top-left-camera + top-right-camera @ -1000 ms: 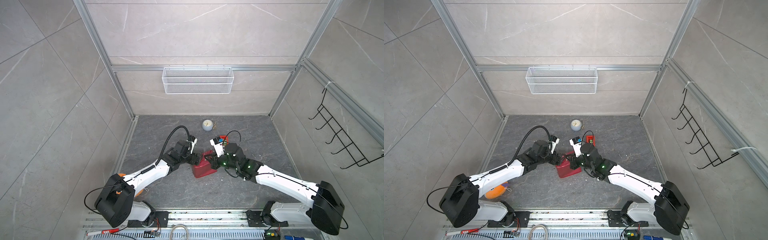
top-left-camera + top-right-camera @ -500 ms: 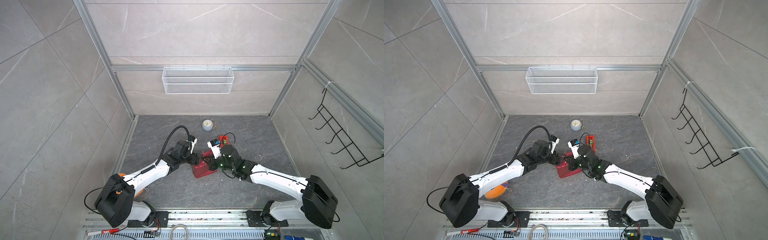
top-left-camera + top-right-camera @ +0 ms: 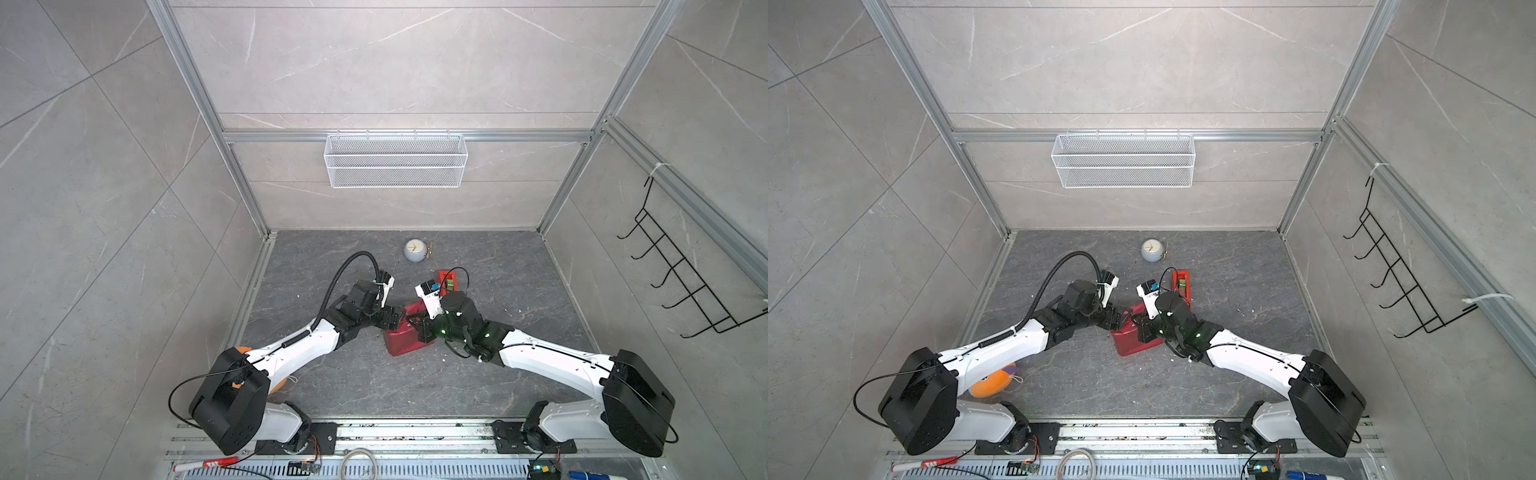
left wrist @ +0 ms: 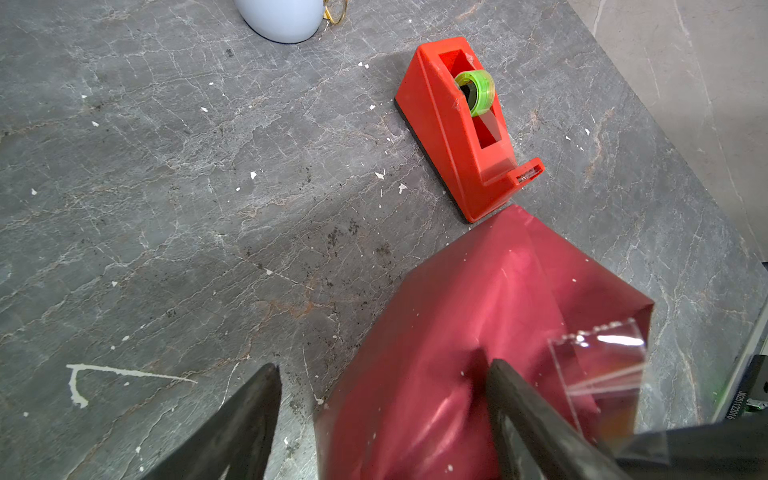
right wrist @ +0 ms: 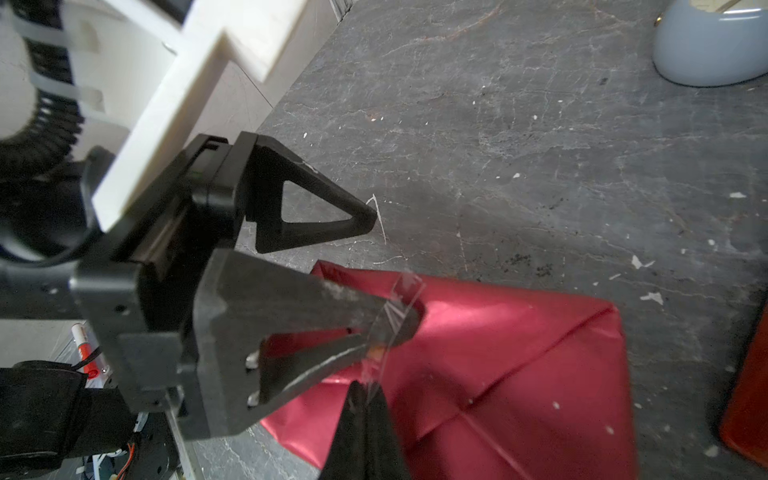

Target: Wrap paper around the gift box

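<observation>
orange soft thing (image 3: 992, 382): near-left on the tabletop (image 3: 374, 382), partly under the left arm.
left tool (image 4: 380, 374): spread wide, holding nothing. One finger is over the parcel's top near its left edge, but I can't tell if it touches. The other finger is off the parcel, over bare tabletop.
paper (image 3: 401, 343): red, shiny side out, folded round into a closed parcel. It lies flat mid-tabletop between the two tools. Diagonal fold lines show on the top in the right wrist view, and the surface is a bit dented and creased.
gift box: inside the paper, none of its own surface showing.
alarm clock (image 3: 415, 250): small, pale blue-grey, behind the parcel toward the back wall and well apart from it.
right tool (image 5: 361, 415): pressed together, pinching the tape strip by its end, over the parcel's right half.
tape strip (image 4: 602, 365): short and clear with a serrated edge. It stands up from the right tool's tips and leans across the left tool's nearer fingertip. Can't tell if it is stuck to the paper.
tape dispenser (image 4: 457, 137): red with a green roll, behind and right of the parcel. Its cutter end is just beside the parcel's far corner.
hook rack (image 3: 681, 282): black wire, on the right wall.
</observation>
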{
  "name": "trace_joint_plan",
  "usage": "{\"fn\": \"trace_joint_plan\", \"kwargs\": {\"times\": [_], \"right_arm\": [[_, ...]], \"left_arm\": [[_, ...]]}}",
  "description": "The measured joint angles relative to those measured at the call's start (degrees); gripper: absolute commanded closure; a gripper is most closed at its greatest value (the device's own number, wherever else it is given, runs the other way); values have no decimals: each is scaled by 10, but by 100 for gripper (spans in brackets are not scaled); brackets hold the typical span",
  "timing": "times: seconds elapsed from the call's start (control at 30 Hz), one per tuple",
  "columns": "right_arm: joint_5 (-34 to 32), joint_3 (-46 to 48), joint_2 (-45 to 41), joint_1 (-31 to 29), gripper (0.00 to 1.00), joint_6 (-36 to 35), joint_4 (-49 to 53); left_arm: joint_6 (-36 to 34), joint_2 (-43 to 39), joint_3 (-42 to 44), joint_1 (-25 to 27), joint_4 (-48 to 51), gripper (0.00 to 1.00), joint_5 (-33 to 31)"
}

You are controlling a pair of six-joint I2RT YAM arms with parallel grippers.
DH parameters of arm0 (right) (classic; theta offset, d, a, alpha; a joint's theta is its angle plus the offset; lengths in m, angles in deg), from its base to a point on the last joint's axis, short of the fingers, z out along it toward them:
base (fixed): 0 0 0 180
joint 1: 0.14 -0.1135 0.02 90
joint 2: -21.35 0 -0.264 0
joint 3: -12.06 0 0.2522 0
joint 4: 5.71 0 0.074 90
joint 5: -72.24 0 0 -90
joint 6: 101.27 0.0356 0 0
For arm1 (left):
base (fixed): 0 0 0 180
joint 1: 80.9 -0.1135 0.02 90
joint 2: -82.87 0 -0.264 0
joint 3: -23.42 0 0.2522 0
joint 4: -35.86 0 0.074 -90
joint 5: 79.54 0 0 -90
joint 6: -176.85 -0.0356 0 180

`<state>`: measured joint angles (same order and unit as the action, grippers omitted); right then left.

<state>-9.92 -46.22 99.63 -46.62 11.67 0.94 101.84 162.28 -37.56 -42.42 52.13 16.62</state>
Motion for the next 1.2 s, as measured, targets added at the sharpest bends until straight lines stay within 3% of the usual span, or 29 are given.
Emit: {"fn": "trace_joint_plan", "kwargs": {"times": [0.63, 1.2], "right_arm": [[-33, 2, 16, -3, 100, -114, 0], [-53, 3, 18, -5, 84, -179, -2]], "left_arm": [[0, 0, 0, 0, 0, 21, 0], [0, 0, 0, 0, 0, 21, 0]]}}
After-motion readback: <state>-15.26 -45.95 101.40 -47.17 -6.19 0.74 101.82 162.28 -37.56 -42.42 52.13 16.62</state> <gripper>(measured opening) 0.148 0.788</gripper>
